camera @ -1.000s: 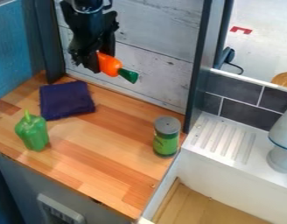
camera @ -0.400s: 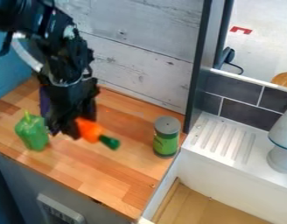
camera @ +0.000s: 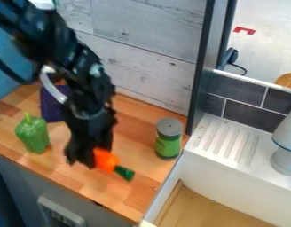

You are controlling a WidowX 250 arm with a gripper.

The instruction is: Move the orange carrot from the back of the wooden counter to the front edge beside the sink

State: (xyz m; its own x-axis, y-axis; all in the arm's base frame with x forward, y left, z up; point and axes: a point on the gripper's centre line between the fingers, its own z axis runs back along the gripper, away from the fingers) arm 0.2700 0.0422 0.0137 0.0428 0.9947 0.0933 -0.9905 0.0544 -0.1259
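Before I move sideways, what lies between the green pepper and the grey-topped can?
In the camera view, the gripper is between the green pepper and the grey-topped can, holding an orange toy with a green end.

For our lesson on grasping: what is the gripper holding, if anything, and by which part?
The gripper holds the toy carrot by its orange end, opposite the green one.

Glossy plastic-looking green pepper (camera: 33, 134), matt purple cloth (camera: 51, 106), smooth wood counter (camera: 136, 116).
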